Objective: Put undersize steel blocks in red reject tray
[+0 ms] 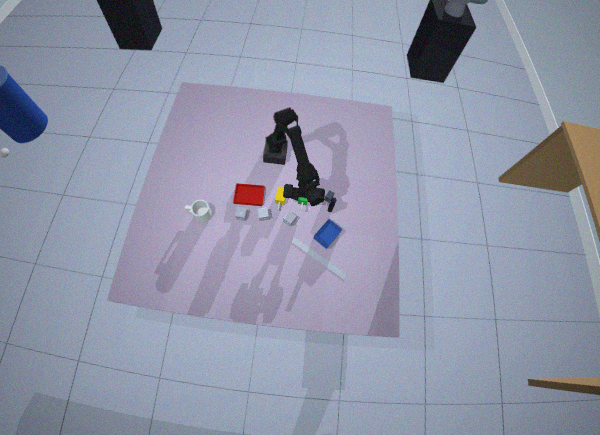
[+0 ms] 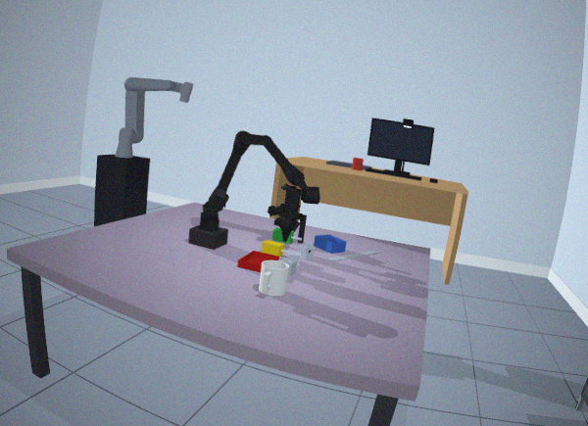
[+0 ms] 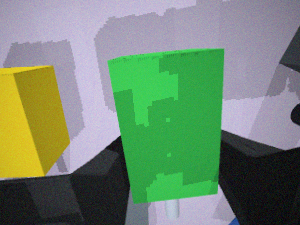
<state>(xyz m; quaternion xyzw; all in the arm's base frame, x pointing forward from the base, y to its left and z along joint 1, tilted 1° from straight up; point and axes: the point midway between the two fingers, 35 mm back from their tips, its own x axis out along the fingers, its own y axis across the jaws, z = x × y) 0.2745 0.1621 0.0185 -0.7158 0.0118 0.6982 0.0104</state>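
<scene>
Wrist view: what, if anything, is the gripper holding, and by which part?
The gripper holds the green GO gauge by its block-shaped green handle, not its pin.

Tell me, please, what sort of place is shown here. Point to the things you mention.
Probably a robotics lab or test room: a black arm [image 1: 300, 152] [image 2: 255, 139] works at a table [image 1: 165, 255] [image 2: 147, 279], a grey arm stands on a black pedestal [image 1: 440, 40] [image 2: 121, 191], and a desk [image 2: 372, 196] carries a monitor [image 2: 400, 141].
</scene>
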